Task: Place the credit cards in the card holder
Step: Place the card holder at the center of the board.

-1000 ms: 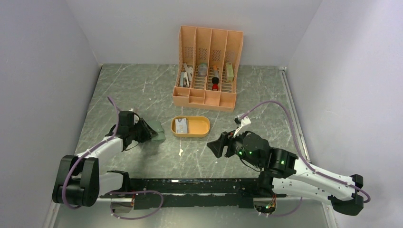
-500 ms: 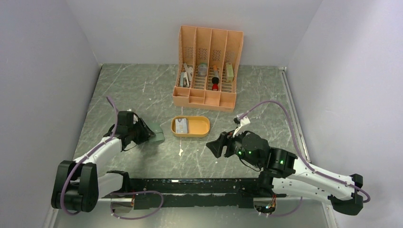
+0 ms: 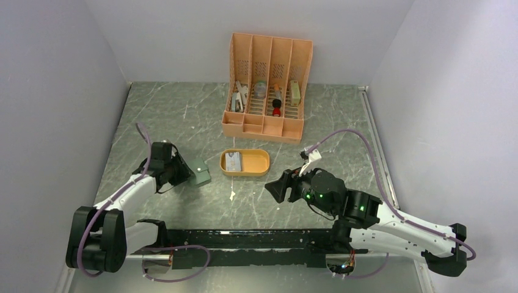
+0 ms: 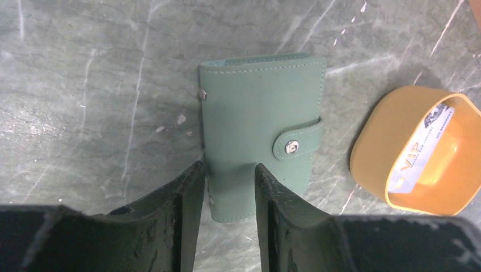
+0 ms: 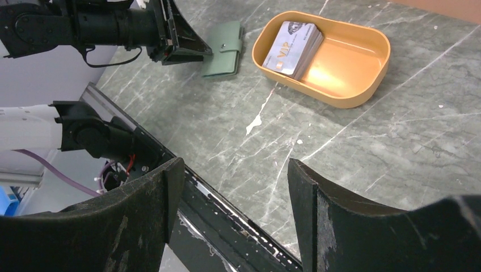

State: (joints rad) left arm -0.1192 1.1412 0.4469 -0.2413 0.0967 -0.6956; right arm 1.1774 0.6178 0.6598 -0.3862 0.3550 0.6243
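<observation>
The card holder, a grey-green wallet snapped closed, lies flat on the marble table left of the orange oval tray. My left gripper is open. Its fingertips straddle the card holder's near left corner without pinching it. The same gripper reaches in from the left in the top view. The credit cards sit stacked at the left end of the tray, and the top card is pale with printing. My right gripper hangs open and empty above the table's near edge, right of the tray.
A tall orange slotted organizer with small items in it stands at the back behind the tray. A black rail runs along the near edge between the arm bases. Grey walls close in the left, back and right sides.
My left gripper's jaws have spread apart off the card holder and the arm has drawn back a little to the left. The right arm has not moved.
</observation>
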